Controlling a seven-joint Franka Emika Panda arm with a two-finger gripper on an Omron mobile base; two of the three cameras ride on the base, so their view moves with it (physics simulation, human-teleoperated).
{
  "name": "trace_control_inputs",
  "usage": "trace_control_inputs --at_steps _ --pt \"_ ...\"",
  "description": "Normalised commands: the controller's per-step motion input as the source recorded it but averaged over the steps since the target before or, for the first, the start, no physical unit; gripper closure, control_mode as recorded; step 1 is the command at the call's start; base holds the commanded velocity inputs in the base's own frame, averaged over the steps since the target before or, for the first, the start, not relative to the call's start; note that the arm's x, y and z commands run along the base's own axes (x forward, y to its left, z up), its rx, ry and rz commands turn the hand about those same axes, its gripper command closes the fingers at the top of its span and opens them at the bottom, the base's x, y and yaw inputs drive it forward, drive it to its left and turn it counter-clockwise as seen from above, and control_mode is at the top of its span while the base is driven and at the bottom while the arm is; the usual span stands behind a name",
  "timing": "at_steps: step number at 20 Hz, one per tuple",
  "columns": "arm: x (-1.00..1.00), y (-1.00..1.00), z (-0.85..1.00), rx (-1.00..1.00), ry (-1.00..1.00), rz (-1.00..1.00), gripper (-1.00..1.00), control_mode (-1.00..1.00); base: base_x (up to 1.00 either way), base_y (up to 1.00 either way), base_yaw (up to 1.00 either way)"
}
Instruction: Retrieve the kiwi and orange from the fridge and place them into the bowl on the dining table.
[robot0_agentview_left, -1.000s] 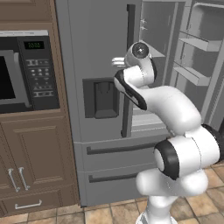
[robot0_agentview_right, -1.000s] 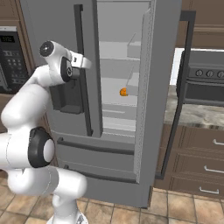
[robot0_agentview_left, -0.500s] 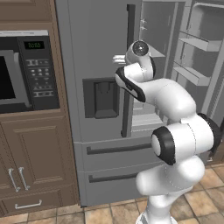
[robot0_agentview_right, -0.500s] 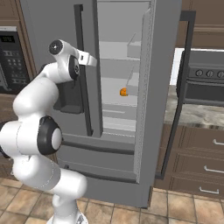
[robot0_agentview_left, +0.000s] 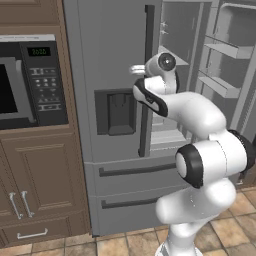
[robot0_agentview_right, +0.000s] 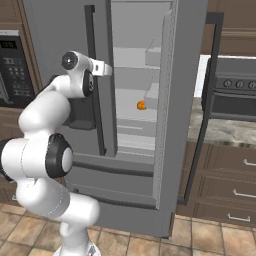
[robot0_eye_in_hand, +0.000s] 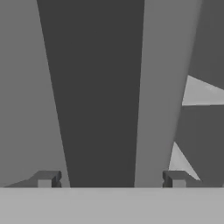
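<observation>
Since a second earlier, my forearm had folded closer to the fridge (robot0_agentview_left: 110, 60) and my elbow had come up, while the base stayed where it was. My gripper (robot0_eye_in_hand: 110, 178) had its two fingertips (robot0_eye_in_hand: 46, 179) spread wide, with nothing between them, and the long dark handle (robot0_eye_in_hand: 100, 92) of the closed left door ran straight up between them, close in front. In the right base view my hand (robot0_agentview_right: 100, 67) sat just beside that handle (robot0_agentview_right: 95, 85), at the edge of the open right half.

The orange (robot0_agentview_right: 141, 105) lay deeper inside, on a pale shelf (robot0_agentview_right: 132, 112) of the open compartment, well apart from my hand. I could not find the kiwi, nor the bowl and the dining table.

My worry was this: I pointed at the handle and not at the fruit. If I closed now, I would probably pinch the handle. If I pushed forward, I could hit the left door. Swinging right toward the shelf, my elbow (robot0_agentview_right: 50, 155) could also brush the open right door (robot0_agentview_right: 167, 130), I think.
</observation>
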Motion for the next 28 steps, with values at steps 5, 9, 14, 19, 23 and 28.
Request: trace_control_inputs --at_steps 5,9,14,19,23,28 --pt "0.65 0.0 -0.13 0.01 0.02 0.11 1.0 -1.0 0.0 0.0 0.0" --pt "0.25 0.0 0.0 0.0 0.0 0.01 1.0 -1.0 0.0 0.0 0.0" --pt "0.01 0.18 0.0 0.0 0.23 0.0 1.0 -1.0 0.0 0.0 0.0" --pt "-0.74 0.31 0.04 0.0 0.13 0.0 1.0 -1.0 0.0 0.0 0.0" --pt "-1.0 0.17 0.14 0.0 0.0 0.01 1.0 -1.0 0.0 0.0 0.0" --pt "-1.0 0.39 0.01 -0.01 -0.07 0.03 1.0 -1.0 0.0 0.0 0.0"
